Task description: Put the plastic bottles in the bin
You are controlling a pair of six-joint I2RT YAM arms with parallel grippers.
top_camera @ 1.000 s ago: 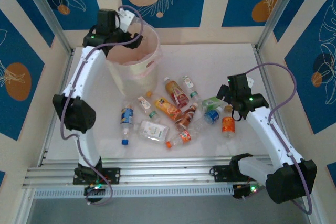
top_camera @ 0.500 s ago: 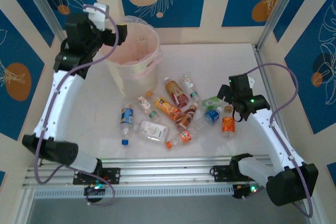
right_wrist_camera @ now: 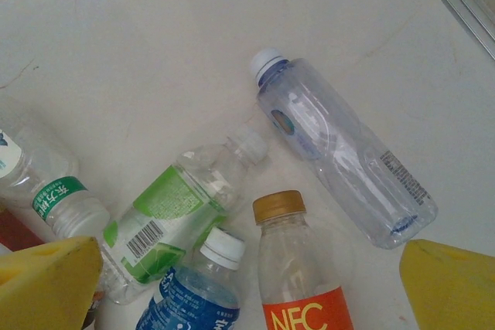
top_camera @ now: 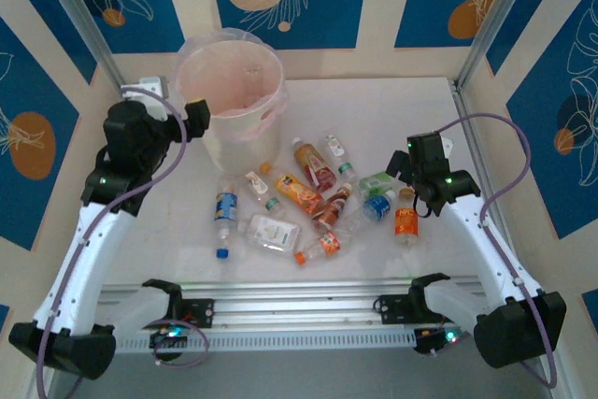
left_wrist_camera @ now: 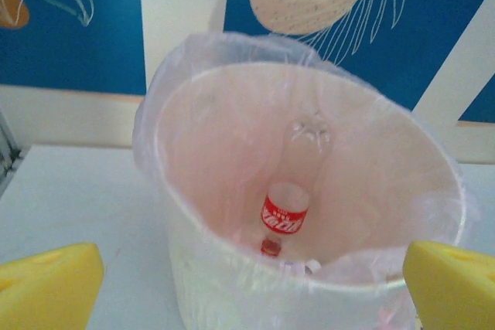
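L wrist cam gives me bin [left_wrist_camera: 166, 137] interior: red-label bottle [left_wrist_camera: 284, 212] inside. Top cam: bottle pile [top_camera: 301, 192] on table [top_camera: 392, 109], bin's 5 o'clock. L claw [left_wrist_camera: 247, 287], R claw [right_wrist_camera: 247, 284] both open, empty.

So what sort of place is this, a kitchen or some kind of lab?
Probably a robot test cell, not a home: left arm and right arm bolted to an aluminium rail at a white table, decorated blue wall panels boxing it in, plastic bottles strewn beside a bag-lined bin.
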